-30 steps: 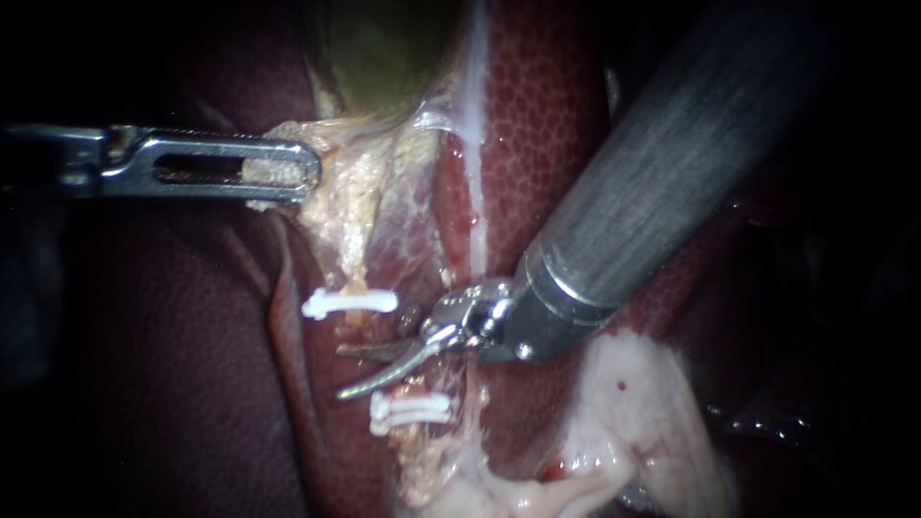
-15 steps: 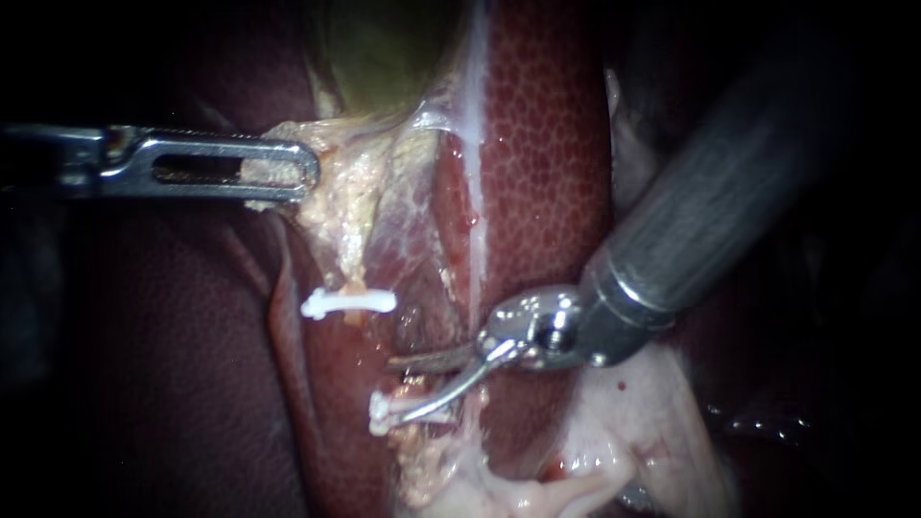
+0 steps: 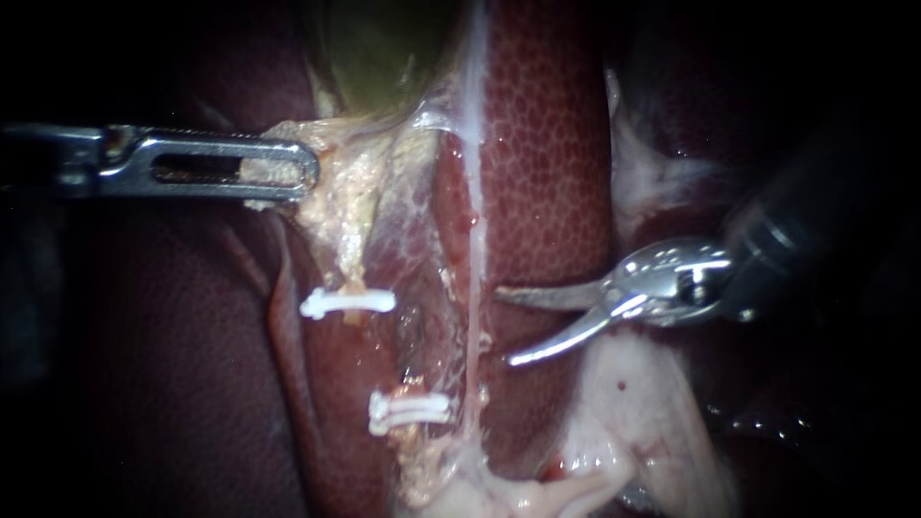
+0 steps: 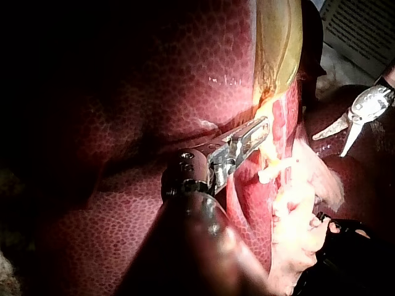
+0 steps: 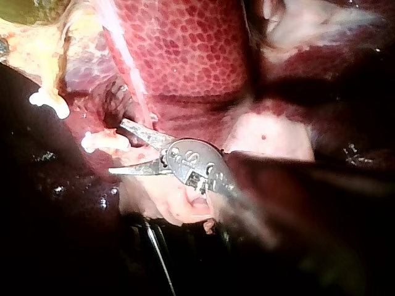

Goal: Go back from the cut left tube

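Steel right instrument (image 3: 503,328), jaws apart, hangs near two clips (image 3: 347,303); left instrument (image 3: 288,175) clamps tissue (image 3: 341,197).

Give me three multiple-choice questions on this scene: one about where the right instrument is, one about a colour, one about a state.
1. The right instrument has its tip: A between the clips; B over the liver, clear of the clips; C on the gallbladder.
2. The clips are: A blue; B white; C gold.
3. The right instrument's blades are: A open, empty; B shut on a clip; C shut on tissue.
Answers: 1 B, the tip lies apart from both clip sites, over liver; 2 B, both sites show white; 3 A, a gap shows between the blades with nothing in it.
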Available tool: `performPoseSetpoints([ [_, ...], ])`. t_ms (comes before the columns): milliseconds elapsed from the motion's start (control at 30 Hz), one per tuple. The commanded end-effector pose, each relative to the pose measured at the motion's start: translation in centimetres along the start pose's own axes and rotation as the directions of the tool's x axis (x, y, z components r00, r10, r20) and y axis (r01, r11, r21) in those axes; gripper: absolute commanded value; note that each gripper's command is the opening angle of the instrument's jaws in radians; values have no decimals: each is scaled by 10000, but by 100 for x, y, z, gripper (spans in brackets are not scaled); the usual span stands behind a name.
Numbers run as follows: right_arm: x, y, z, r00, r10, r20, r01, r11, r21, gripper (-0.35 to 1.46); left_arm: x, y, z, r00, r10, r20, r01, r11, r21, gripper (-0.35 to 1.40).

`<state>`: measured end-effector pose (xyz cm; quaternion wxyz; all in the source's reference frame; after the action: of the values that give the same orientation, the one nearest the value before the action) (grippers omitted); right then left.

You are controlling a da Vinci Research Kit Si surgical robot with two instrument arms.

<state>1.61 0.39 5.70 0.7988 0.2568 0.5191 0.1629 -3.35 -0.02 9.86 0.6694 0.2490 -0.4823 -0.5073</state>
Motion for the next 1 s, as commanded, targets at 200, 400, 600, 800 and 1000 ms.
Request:
performPoseSetpoints([
  [200, 20, -3, -28, 9997, -233, -12, 233, 9992, -315, 143, 1, 1, 2, 10000, -1, 4, 1, 10000, -8, -35],
  [400, 26, -7, -33, 9995, -279, -177, 273, 9991, -312, 143, 4, 2, 8, 10000, 13, 27, -13, 10000, -38, -35],
  [600, 26, -7, -33, 9995, -279, -177, 274, 9991, -311, 143, 15, 6, 24, 9999, 80, 95, -79, 9999, -120, -35],
  [800, 26, -8, -33, 9994, -281, -181, 276, 9992, -282, 143, 27, 10, 46, 9999, 149, 50, -149, 9998, -118, -35],
  [1000, 26, -8, -33, 9994, -283, -184, 278, 9993, -252, 143, 37, 14, 69, 9997, 219, -93, -219, 9997, -62, -35],
])
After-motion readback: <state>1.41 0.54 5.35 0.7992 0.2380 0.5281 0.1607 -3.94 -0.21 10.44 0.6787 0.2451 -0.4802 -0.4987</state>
